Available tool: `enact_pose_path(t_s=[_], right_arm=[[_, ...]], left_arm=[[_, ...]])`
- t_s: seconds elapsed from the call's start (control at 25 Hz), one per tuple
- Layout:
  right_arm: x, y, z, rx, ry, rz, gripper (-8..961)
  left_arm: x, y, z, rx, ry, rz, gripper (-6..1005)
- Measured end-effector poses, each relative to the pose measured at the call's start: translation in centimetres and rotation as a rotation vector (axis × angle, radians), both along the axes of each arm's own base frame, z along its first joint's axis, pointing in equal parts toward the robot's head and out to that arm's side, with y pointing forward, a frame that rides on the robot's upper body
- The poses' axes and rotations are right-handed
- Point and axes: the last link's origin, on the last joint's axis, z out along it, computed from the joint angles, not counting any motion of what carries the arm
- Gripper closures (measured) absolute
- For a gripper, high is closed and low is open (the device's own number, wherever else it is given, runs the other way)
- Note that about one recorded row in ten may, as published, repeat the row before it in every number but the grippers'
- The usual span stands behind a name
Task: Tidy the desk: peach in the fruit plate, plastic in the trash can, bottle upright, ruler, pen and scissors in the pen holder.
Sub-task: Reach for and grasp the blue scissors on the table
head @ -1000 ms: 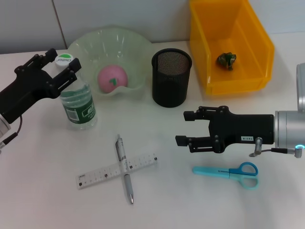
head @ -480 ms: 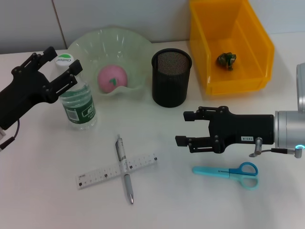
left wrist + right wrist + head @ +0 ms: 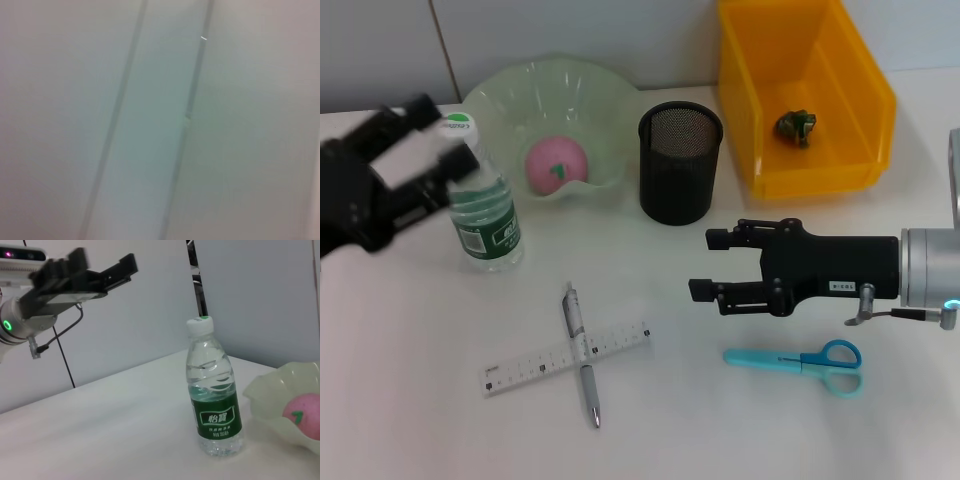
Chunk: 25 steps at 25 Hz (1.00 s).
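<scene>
Left hand [image 3: 415, 150] — fingers spread wide — has drawn back from upright bottle [image 3: 480, 200].

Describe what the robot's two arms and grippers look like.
Both are matte black, boxy, with jaws of thin black bars. The right gripper carries a small white label, a thin cable looping beneath, and joins a silver-grey wrist with a glowing light. The left gripper has the same silver wrist, a green light ring and a dangling cable.

open table [image 3: 720, 420] around scissors [image 3: 800, 360], pen holder [image 3: 680, 160] behind
</scene>
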Motion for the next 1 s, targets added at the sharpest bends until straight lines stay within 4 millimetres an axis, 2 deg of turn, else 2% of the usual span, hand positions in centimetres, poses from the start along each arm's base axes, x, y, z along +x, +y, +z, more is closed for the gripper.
enact_pose_path(t_s=[0.28,0.4,0.48,0.52,0.72,0.96,1.0], right_arm=[[-0.1,0.1,0.1,-0.003,0.007,-0.006,185],[-0.2,0.0,0.5,-0.007,0.012,-0.007,185],[-0.3,0.0,0.7,-0.009,0.014,-0.007,185],[-0.3,-0.1,1.0,-0.015,0.017,-0.010,185],[0.2,-0.5,1.9,-0.038,0.019,-0.027,185],[0.7,-1.0,2.9,-0.092,-0.004,-0.044,185],[0.3,-1.1,3.6,-0.131,-0.038,-0.046,185]], left_arm=[[2.0,-0.3,-1.8,-0.184,0.133,-0.101,204],[2.9,0.3,-3.5,-0.291,0.265,-0.137,204],[3.0,0.5,-3.7,-0.306,0.288,-0.140,204],[3.3,1.0,-4.4,-0.351,0.372,-0.150,204],[3.7,2.1,-5.0,-0.381,0.514,-0.175,204],[4.0,2.8,-5.3,-0.386,0.570,-0.185,205],[4.0,3.0,-5.3,-0.373,0.574,-0.180,205]])
